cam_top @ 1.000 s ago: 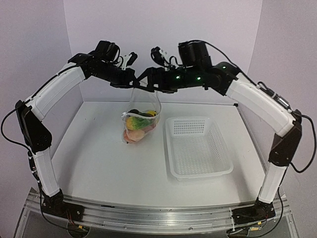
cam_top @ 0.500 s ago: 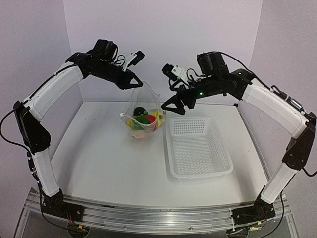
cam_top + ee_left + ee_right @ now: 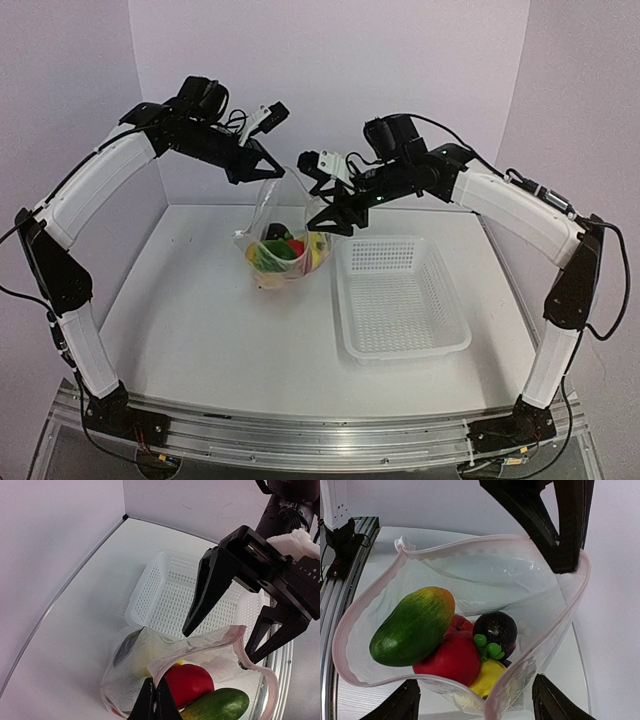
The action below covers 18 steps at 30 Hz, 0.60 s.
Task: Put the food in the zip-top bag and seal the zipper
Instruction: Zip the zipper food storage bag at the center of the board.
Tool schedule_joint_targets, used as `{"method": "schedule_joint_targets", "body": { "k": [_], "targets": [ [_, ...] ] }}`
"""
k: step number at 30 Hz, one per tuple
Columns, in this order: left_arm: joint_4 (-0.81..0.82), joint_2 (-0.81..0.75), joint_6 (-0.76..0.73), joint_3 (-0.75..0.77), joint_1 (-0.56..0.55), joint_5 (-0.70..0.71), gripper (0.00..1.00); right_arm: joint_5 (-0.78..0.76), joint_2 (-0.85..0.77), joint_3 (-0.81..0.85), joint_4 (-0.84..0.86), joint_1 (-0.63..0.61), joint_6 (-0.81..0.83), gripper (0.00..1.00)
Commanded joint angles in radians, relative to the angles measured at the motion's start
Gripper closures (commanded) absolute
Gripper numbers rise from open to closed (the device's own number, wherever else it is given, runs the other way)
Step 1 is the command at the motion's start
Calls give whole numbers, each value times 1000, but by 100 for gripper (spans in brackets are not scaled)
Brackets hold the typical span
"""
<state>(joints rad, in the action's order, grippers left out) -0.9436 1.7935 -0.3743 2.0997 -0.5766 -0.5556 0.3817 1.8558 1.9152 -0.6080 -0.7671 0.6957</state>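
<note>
Right gripper (image 3: pixel 335 222) has swung back in from its stand-off beside the basket (image 3: pixel 400 300) and now sits low against the mouth of the zip-top bag (image 3: pixel 270 205). The bag, which hung higher half a second ago, has dropped a little, and its loaded bottom hangs clear of the table (image 3: pixel 200 320).

**Left gripper** (image 3: pixel 154 700): clamped tight on the near rim of the bag, carrying the mouth from above. The food hangs directly below its fingertips.

**Right gripper:** jaws stand wide and hold nothing. In the left wrist view, its two fingers straddle the far rim of the bag, one outside the wall and one by the inner edge. In its own wrist view, the bag mouth gapes straight ahead of it.

**Food** (image 3: pixel 285 250): inside the bag, below and ahead of the right gripper. Visible are a green mango (image 3: pixel 412 627), a red pomegranate (image 3: pixel 452 660), a dark mangosteen (image 3: pixel 495 630) and a yellow piece (image 3: pixel 490 675). The rest are hidden beneath these. No food shows in the basket or loose on the table.

**Zipper** (image 3: pixel 470 547): unsealed, with the strip bowed in a wide loop around the mouth.

**Finding:** loading appears complete and sealing has not begun. Still to do, in my judgement: take the free rim, draw the mouth flat, and press the strip shut along its length.
</note>
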Motion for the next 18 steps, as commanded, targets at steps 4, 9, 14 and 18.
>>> {"method": "schedule_joint_targets", "body": {
  "k": [4,9,14,18],
  "targets": [
    [3,-63,-79,-12,3,-65,100,53,16,35,106,-8,-23,31],
    [-13,-50,-86,5,2,-87,100,81,38,46,109,-15,-60,60],
    [-22,-52,-86,8,3,-100,100,62,29,23,109,-15,-72,89],
    [-26,-51,-83,5,3,-97,100,47,27,25,109,-16,-121,100]
  ]
}}
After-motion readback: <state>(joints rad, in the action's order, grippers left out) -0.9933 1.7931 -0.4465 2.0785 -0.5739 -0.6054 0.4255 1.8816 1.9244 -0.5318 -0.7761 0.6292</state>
